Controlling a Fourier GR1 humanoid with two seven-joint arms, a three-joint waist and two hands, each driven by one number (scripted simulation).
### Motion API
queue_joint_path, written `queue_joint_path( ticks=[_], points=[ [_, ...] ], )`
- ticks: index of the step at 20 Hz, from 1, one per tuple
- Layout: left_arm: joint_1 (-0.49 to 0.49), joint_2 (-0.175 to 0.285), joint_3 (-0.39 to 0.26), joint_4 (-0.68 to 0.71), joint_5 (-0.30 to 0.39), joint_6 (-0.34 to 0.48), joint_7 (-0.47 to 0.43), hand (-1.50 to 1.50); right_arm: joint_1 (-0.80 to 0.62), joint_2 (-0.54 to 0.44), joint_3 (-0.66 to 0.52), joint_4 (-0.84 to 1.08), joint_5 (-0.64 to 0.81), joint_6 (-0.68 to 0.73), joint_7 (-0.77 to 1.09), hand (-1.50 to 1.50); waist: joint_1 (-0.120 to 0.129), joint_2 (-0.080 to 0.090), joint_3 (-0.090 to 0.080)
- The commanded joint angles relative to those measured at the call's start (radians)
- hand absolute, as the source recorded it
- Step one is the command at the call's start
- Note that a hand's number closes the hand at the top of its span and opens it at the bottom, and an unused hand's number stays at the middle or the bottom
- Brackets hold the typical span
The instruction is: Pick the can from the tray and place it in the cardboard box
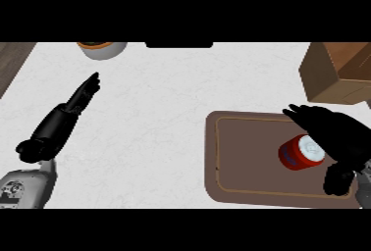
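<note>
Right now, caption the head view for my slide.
Right hand at the red can on the brown tray; cardboard box far right; left hand open at left.

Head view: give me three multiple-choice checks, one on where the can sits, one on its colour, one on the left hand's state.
1. Where is the can? A in the cardboard box; B on the tray; C on bare counter.
2. What colour is its side? A green; B red; C yellow.
3. How is the left hand? A open, fingers straight; B curled round the can; C shut in a fist.
Answers: B, it stands on the brown tray, apart from the box; B, red wall under a white top; A, it stretches out straight, holding nothing.
</note>
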State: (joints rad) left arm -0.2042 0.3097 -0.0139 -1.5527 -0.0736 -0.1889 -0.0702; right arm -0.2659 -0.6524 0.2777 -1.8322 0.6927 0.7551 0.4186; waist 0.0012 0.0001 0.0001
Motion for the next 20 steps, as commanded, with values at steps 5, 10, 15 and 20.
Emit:
queue_joint_path(
  ticks=[5,10,15,20],
  points=[
    [0.005,-0.027,0.02,0.038,-0.021,-0.032,-0.051,0.0,-0.029,0.045,-0.013,0.09,0.149,-0.006,-0.047,-1.5,0.002,0.001,0.0],
    [0.037,-0.087,-0.025,-0.05,-0.084,0.02,0.009,0.0,0.065,0.072,-0.025,0.114,0.192,-0.052,-0.121,-1.5,0.001,-0.001,0.0],
    [-0.04,-0.078,0.019,-0.01,-0.048,-0.026,0.056,0.0,-0.048,0.065,-0.035,0.295,0.252,-0.091,-0.268,1.5,0.005,0.001,0.0],
    [-0.036,-0.038,0.063,0.061,-0.04,-0.064,-0.02,0.0,0.078,0.056,0.002,0.128,0.299,-0.203,-0.345,1.5,-0.007,0.0,0.0]
  ],
)
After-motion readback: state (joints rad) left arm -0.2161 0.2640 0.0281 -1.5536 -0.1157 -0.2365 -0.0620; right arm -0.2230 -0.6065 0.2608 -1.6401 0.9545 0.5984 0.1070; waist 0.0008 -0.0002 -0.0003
